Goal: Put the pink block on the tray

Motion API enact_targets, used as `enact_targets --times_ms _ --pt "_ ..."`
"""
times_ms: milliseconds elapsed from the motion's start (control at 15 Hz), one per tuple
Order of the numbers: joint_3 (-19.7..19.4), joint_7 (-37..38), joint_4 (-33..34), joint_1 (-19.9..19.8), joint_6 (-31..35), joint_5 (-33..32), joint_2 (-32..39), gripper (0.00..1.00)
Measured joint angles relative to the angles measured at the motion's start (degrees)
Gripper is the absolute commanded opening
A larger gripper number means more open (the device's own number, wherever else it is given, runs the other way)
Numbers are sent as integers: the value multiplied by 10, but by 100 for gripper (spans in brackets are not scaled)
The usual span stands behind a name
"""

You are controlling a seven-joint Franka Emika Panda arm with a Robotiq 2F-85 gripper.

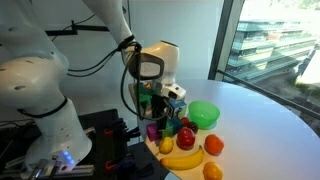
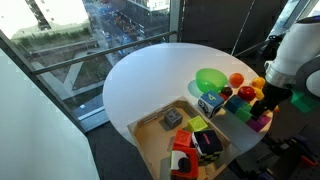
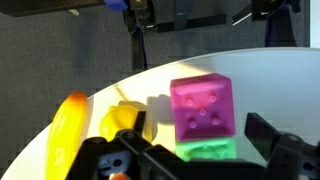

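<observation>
Wrist cam: pink block (image 3: 203, 108) sits on the white counter (image 3: 262, 72), centred btw the jaws and a touch ahead of them, w/ the green cube (image 3: 206, 151) just beside it on the near side. Gripper (image 3: 188, 152) has its jaws apart, nothing held. It's a cube, so no long axis. Looks like a straight drop & close. Tray (image 2: 147, 133) lies well apart from it.

No text, label, brand or number can be read in any view, except a 4 on the blue cube beside the tray. On the pink block (image 3: 202, 108) there are only small round dents.
</observation>
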Motion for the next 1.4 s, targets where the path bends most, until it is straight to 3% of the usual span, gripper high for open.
enact_targets --times_ms 667,733,867,1133,1400 --pt "0 0 0 13 45 10 30 100" --pt "0 0 0 13 49 10 35 75" --pt "0 0 0 13 55 10 45 66" --pt "0 0 0 13 59 10 54 33" --pt "0 -1 3 18 46 21 46 30"
